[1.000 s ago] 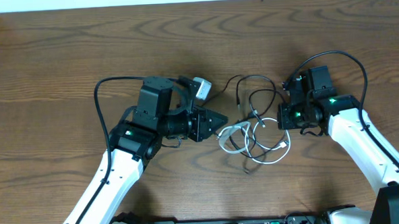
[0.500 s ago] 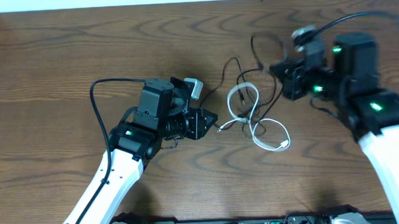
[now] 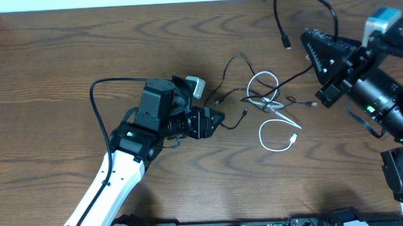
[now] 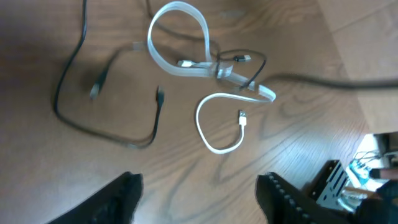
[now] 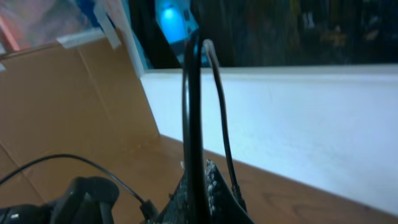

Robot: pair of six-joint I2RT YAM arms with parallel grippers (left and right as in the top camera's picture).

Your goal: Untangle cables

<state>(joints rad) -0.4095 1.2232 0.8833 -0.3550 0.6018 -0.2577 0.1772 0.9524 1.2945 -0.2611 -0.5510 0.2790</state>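
Observation:
The white cable [image 3: 260, 133] lies in two loops at mid-table, knotted with a thin black cable [image 3: 297, 77]. That black cable runs taut up to my right gripper [image 3: 313, 38], which is raised at the far right and shut on it. In the right wrist view the black cable [image 5: 191, 112] rises straight out of the closed right gripper [image 5: 202, 180]. My left gripper [image 3: 213, 119] is open, low over the table left of the tangle. The left wrist view shows the left gripper [image 4: 200, 186] holding nothing, with the white cable [image 4: 151, 43] and more thin black cable [image 4: 59, 102] ahead of it.
The left arm's thick black cable [image 3: 98, 97] arcs over the table on the left. A brown cardboard box [image 5: 62, 106] and a white wall [image 5: 311, 124] stand beyond the table's far edge.
My right gripper rose and swung to the far right with the black cable, stretching the tangle out. My left gripper opened and the white cable's end now lies away from it.

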